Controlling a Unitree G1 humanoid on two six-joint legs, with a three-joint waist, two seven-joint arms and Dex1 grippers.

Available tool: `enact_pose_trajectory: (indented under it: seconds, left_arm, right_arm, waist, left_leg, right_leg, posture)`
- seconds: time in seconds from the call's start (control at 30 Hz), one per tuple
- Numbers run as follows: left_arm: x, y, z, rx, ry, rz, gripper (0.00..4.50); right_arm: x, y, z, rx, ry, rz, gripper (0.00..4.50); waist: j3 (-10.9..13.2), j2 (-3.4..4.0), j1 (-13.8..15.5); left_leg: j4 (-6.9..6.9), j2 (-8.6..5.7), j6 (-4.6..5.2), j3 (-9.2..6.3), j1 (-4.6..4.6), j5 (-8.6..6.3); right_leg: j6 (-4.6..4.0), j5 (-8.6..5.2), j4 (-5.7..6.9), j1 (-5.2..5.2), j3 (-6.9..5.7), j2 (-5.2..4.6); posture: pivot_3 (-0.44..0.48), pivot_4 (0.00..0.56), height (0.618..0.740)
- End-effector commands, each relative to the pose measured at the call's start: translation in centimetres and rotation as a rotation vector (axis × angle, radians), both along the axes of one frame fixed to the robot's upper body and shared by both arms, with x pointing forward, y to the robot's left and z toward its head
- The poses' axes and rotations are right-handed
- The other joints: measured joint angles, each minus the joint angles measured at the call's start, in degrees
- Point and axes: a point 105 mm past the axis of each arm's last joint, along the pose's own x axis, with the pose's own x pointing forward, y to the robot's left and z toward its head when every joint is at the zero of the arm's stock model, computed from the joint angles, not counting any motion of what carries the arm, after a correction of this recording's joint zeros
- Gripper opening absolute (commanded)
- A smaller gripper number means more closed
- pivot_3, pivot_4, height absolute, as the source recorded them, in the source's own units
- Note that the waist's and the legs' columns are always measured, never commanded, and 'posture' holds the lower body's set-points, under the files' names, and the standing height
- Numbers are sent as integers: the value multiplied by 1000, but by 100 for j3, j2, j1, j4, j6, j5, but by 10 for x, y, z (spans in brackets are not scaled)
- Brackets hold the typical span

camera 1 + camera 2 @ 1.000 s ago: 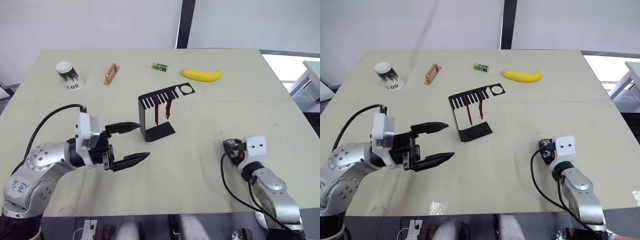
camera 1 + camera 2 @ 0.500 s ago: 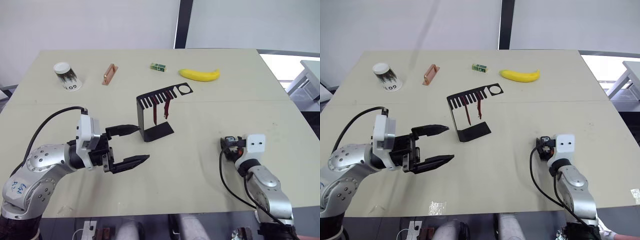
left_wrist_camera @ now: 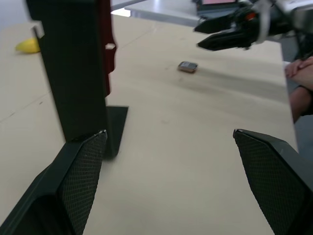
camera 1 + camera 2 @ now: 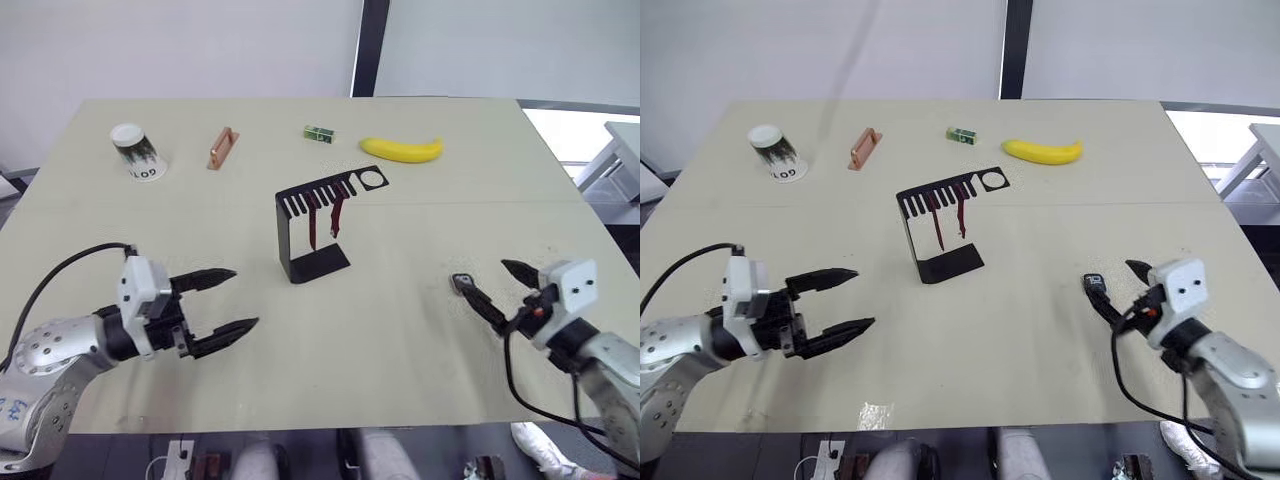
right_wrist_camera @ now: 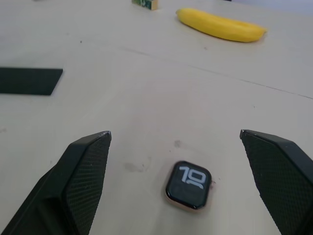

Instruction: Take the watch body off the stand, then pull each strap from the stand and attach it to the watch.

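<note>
Two straps hanging in stand slots, watch body on table, both claws spread, empty.

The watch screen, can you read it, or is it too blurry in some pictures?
In the right wrist view the watch body is sharp and its lit screen shows pale digits; in the left wrist view it is a small soft blob, and the stand up close looks blurred; in the left eye view it is too small to read.

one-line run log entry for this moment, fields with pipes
watch body flat on table, off stand | both straps on stand | right claw open over watch | left claw open, moving away from stand
</note>
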Motion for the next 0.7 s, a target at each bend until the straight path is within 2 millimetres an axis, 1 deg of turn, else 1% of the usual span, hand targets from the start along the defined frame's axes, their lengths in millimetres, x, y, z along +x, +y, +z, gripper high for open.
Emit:
enact_pose_trajectory:
  seconds: [0.03,0.07,0.13,0.2,0.27,0.33,0.37,0.43,0.47,0.53,0.6,0.7]
  left_arm:
    - [0,32,-4,55,-76,159,4500]
    - [1,45,-9,89,-91,224,4500]
    - [-2,66,-20,148,-103,314,4500]
    - [-5,78,-26,165,-111,381,4500]
    - [-8,82,-28,166,-121,410,4500]
    - [-10,78,-29,162,-129,409,4500]
    - [-10,73,-28,158,-143,399,4500]
    - [-9,61,-22,154,-183,372,4500]
    - [-6,56,-18,138,-195,373,4500]
    - [-2,43,-11,99,-213,379,4500]
    - [-3,26,-11,78,-200,362,4500]
    - [-5,-3,-8,-7,-184,354,4500]
  right_arm:
    - [-8,-37,11,-138,-31,22,4473]
    - [-10,-51,8,-185,-14,19,4473]
    - [-15,-75,1,-219,29,11,4473]
    - [-16,-104,-6,-255,52,-65,4473]
    - [-18,-125,-12,-302,64,-106,4473]
    - [-18,-136,-16,-311,76,-124,4473]
    - [-16,-140,-14,-292,56,-140,4473]
    - [-9,-140,-10,-227,39,-139,4473]
    - [-6,-133,-10,-206,38,-106,4473]
    - [-1,-116,-12,-187,44,-28,4473]
    - [5,-99,-10,-171,29,36,4473]
    - [12,-69,2,-110,-53,136,4473]
  waist:
    - [-3,-7,13]
    - [-3,-7,22]
    - [-2,-8,38]
    - [-1,-10,51]
    - [-1,-12,60]
    - [-1,-11,66]
    - [-1,-10,73]
    - [-1,-10,74]
    - [-1,-9,75]
    - [-4,-5,87]
    - [-4,-4,92]
    - [-6,1,89]
  left_leg:
    - [2,1,1,0,0,-1]
    - [2,1,3,0,0,-2]
    - [3,-2,9,4,5,-5]
    - [2,-1,11,6,6,-6]
    - [2,-1,14,11,6,-7]
    - [6,-1,16,16,5,-9]
    - [6,-1,17,17,7,-9]
    - [9,1,16,17,7,-9]
    - [9,1,16,18,7,-9]
    - [10,1,15,17,7,-8]
    - [9,4,14,15,8,-9]
    - [6,7,11,14,9,-11]
  right_leg:
    - [0,0,-4,3,-1,1]
    - [2,1,-9,7,-1,1]
    - [3,1,-10,9,2,2]
    - [2,1,-13,8,2,4]
    - [2,1,-15,8,5,3]
    - [2,1,-15,9,8,1]
    - [2,1,-14,9,8,1]
    - [2,1,-11,9,8,1]
    - [2,1,-10,9,9,1]
    - [4,3,-8,9,10,1]
    - [7,4,-6,12,9,1]
    - [7,4,-4,12,9,2]
  posture:
    - [0,150,738]
    - [0,150,738]
    - [0,150,738]
    - [0,150,738]
    - [0,150,738]
    - [0,150,738]
    - [0,150,738]
    - [0,150,738]
    - [0,150,738]
    - [0,150,738]
    - [0,150,738]
    - [0,150,738]
